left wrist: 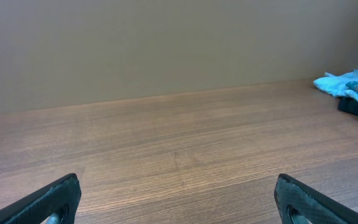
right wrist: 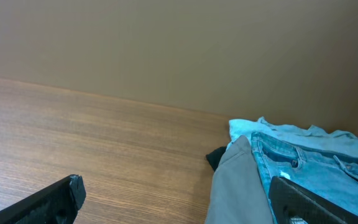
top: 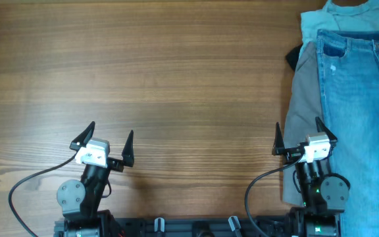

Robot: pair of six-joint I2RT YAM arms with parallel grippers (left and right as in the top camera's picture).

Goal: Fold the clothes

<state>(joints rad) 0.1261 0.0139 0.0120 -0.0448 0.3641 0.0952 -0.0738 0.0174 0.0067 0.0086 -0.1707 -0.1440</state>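
Note:
The light blue denim jeans [top: 360,99] lie lengthwise along the table's right edge, waistband at the far end, on top of a pile of other clothes. They also show in the right wrist view [right wrist: 316,162]. My right gripper [top: 304,136] is open and empty at the front right, its right finger over the edge of the pile; in its own view [right wrist: 179,199] the jaws are spread wide. My left gripper [top: 108,139] is open and empty over bare wood at the front left, also wide open in the left wrist view [left wrist: 178,202].
Grey trousers [top: 303,92] lie under the jeans on their left side. A pale teal shirt [top: 347,16] lies at the far right under the waistband. A small black item [top: 293,56] sticks out at the pile's left edge. The wooden table [top: 163,72] spreads left.

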